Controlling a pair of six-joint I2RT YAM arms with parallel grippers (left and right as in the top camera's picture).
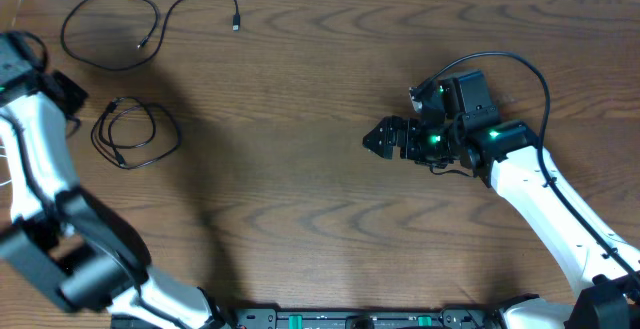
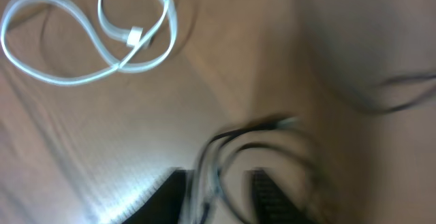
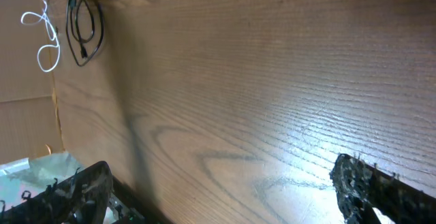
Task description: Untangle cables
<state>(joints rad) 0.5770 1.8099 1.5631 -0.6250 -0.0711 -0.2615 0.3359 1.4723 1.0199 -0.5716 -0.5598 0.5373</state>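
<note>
A black cable (image 1: pixel 110 29) lies in a wide loop at the table's far left, its plug end to the right. A second black cable (image 1: pixel 135 134) lies coiled below it and also shows in the right wrist view (image 3: pixel 85 26). The white cable (image 2: pixel 102 33) lies in loose loops on a lighter surface past the table edge, seen in the right wrist view too (image 3: pixel 44 40), and is only partly in the overhead view. My left gripper (image 2: pixel 221 197) is open in a blurred view, nothing between its fingers. My right gripper (image 1: pixel 385 137) is open and empty over mid-table (image 3: pixel 228 197).
The left arm (image 1: pixel 40 179) runs along the table's left edge. A thick black wire (image 1: pixel 530 74) arcs over the right arm. Crumpled pale material (image 3: pixel 34 169) lies beyond the table edge in the right wrist view.
</note>
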